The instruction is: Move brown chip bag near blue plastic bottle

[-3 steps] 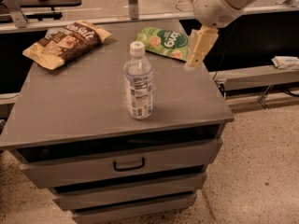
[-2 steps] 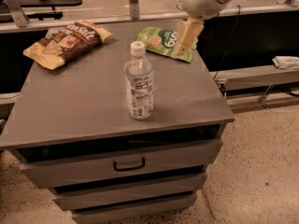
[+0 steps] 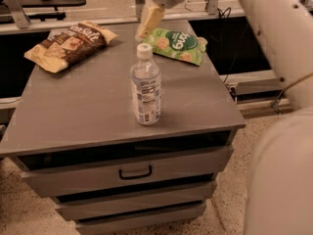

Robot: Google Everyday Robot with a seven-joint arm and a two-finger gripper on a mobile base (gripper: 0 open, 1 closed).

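The brown chip bag (image 3: 71,45) lies flat at the back left of the grey cabinet top (image 3: 88,111). The blue plastic bottle (image 3: 145,88) stands upright near the middle, with a white cap and a pale label. My gripper (image 3: 149,21) hangs over the back of the top, between the chip bag and the green snack bag, just behind the bottle. It holds nothing that I can see. The arm reaches in from the upper right.
A green snack bag (image 3: 178,44) lies at the back right of the top. The cabinet has drawers (image 3: 134,172) below. A shelf rail (image 3: 73,23) runs behind the cabinet. My arm's large white body (image 3: 283,131) fills the right side.
My gripper has moved left, from beside the green snack bag at the right edge to a spot over the back middle of the top. The objects have not moved.
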